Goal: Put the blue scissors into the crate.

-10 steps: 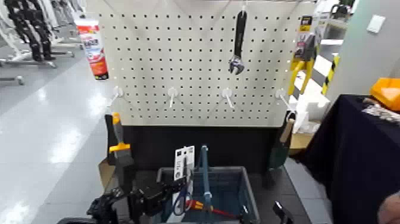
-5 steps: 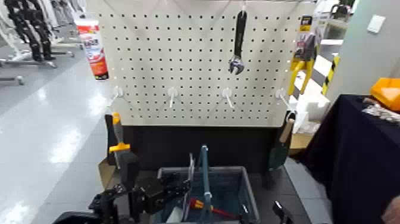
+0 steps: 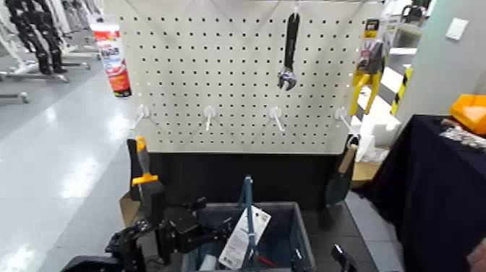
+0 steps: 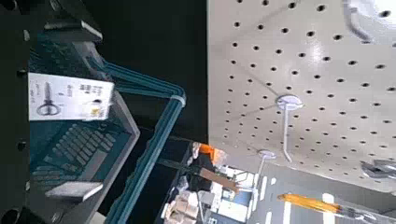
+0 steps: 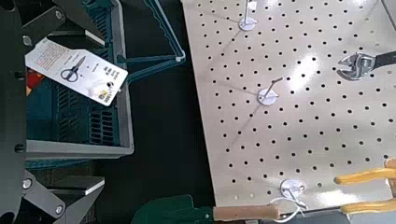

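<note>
Checking the left hand [image 4: 98, 112] — is anything being pinched?

Nothing. It is held spread at the left side of the crate [image 3: 303, 233], both fingers well apart.

And the scissors card [image 3: 244, 237]?

Seen inside the crate, tilted, behind the handle bar [image 3: 249, 218] in the head view. A scissors picture is printed on the side shown; the blue scissors themselves can't be made out. Whether the card is touched by the bar can't be told.

Right hand [image 5: 101, 112]?

Parked at the crate's right side, also spread, nothing gripped. Part of a red tool [image 3: 266, 261] can be seen in the crate, beside the card.

What's on the pegboard [image 3: 217, 72]?

Black wrench [image 3: 288, 61] hung upper right of centre, red-and-white tube [image 3: 114, 61] at the left edge. Orange-handled scraper [image 3: 144, 163] is hung lower left, green trowel [image 3: 339, 181] lower right — wooden handle up.

Far right?

Dark-covered bench [image 3: 441, 192], with an orange bin [image 3: 470, 112] set on it.
</note>
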Robot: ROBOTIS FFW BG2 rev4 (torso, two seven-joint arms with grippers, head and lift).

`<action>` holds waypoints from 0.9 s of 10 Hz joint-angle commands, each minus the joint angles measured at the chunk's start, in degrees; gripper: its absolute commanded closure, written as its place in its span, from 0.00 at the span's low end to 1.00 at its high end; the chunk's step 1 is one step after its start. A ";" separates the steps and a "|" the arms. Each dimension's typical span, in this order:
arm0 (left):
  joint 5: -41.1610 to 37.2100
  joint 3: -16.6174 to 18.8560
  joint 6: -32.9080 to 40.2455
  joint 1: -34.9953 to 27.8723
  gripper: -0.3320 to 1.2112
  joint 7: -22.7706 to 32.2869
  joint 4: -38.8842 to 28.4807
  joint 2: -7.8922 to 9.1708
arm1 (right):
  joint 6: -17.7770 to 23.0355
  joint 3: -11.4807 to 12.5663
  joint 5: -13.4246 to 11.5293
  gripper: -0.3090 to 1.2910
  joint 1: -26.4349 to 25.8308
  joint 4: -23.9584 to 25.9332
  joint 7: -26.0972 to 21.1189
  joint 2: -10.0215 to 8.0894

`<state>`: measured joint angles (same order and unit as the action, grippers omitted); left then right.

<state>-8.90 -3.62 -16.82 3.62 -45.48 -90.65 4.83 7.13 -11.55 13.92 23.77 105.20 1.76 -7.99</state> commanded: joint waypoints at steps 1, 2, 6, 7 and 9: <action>-0.59 2.47 5.13 -7.04 0.17 7.25 -7.08 -1.22 | 0.52 0.12 -0.03 0.35 0.22 -0.09 0.17 -0.10; 0.64 3.71 7.94 -11.35 0.17 12.35 -10.25 -2.10 | 1.31 0.12 -0.47 0.35 0.31 -0.44 0.70 -0.28; 2.22 2.56 21.39 -24.27 0.23 29.75 -12.18 -5.88 | 2.36 1.70 -3.90 0.32 2.68 1.14 -0.27 -0.28; 2.40 1.86 23.41 -25.59 0.25 32.12 -11.92 -6.32 | 2.10 1.70 -4.16 0.32 3.39 1.76 -1.50 -0.19; 3.27 0.80 26.83 -28.05 0.27 36.43 -12.18 -6.76 | 1.83 1.88 -4.52 0.32 3.83 2.20 -1.50 -0.19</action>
<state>-5.84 -2.30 8.62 -23.52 -9.52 -102.66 0.00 9.15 -9.72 9.56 27.44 107.18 0.24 -8.16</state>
